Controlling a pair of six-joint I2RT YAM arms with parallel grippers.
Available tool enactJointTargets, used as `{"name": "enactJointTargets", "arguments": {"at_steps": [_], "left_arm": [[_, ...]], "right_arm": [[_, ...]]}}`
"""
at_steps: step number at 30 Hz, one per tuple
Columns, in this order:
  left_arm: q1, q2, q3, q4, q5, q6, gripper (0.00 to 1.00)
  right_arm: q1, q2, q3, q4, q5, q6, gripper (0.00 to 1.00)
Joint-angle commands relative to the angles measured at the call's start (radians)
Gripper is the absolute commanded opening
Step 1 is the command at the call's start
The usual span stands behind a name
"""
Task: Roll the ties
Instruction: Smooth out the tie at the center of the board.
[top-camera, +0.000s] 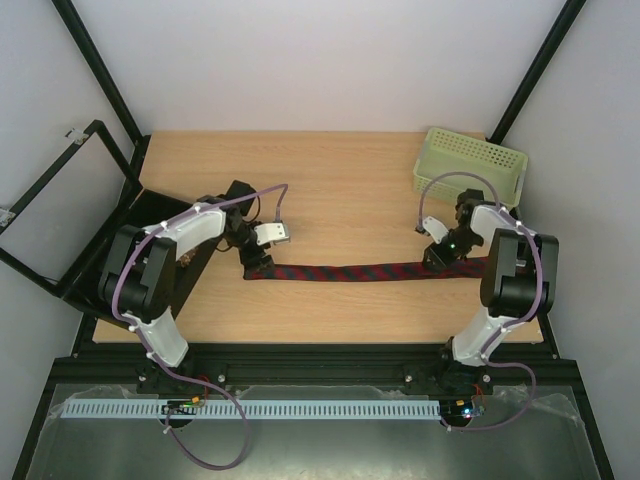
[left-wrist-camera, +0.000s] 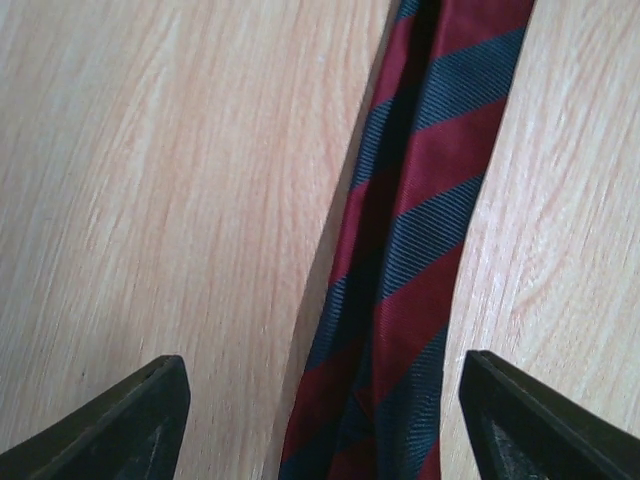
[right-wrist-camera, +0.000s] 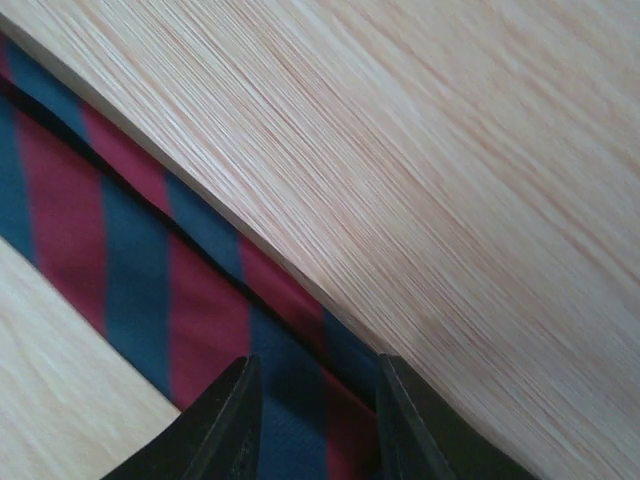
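Under your wide-spread left gripper (left-wrist-camera: 320, 362) the tie (left-wrist-camera: 420, 230) is lying flat; your right gripper (right-wrist-camera: 315, 365) is sitting nearly closed over it, can't tell if pinching.

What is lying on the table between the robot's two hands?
The red and dark striped tie, stretched out flat in one long line from the left gripper to the right gripper. The top view shows it best.

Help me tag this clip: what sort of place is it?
Probably a lab robot cell: left arm and right arm mounted at a wooden table, inside a black frame with white walls.
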Motion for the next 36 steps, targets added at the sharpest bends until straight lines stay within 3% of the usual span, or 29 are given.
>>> {"name": "enactJointTargets", "arguments": {"at_steps": [1,3,4,17,26,31,34,36], "left_arm": [[-0.005,-0.022,0.025,0.014,-0.001,-0.033,0.83],[-0.004,-0.035,0.033,0.029,-0.026,-0.056,0.98],[-0.003,-0.04,0.041,0.033,-0.037,-0.066,0.99],[0.023,-0.091,0.141,0.105,-0.103,-0.215,0.99],[0.044,-0.128,0.193,0.186,-0.072,-0.346,0.99],[0.056,-0.135,0.204,0.242,0.031,-0.461,0.99],[0.061,-0.061,0.276,0.14,0.155,-0.43,0.99],[0.051,-0.032,0.29,0.128,0.189,-0.428,1.0]], "right_arm": [[-0.053,0.038,-0.047,0.021,0.108,-0.018,0.32],[-0.092,0.06,-0.06,0.046,0.145,-0.045,0.3],[-0.116,0.071,-0.058,0.055,0.157,-0.055,0.3],[-0.397,0.169,-0.005,0.189,0.294,-0.343,0.28],[-0.488,0.217,0.102,0.233,0.319,-0.464,0.29],[-0.488,0.148,0.244,0.064,0.14,-0.396,0.38],[-0.486,0.104,0.341,-0.084,0.014,-0.366,0.51],[-0.477,0.077,0.376,-0.172,-0.074,-0.358,0.64]]}}
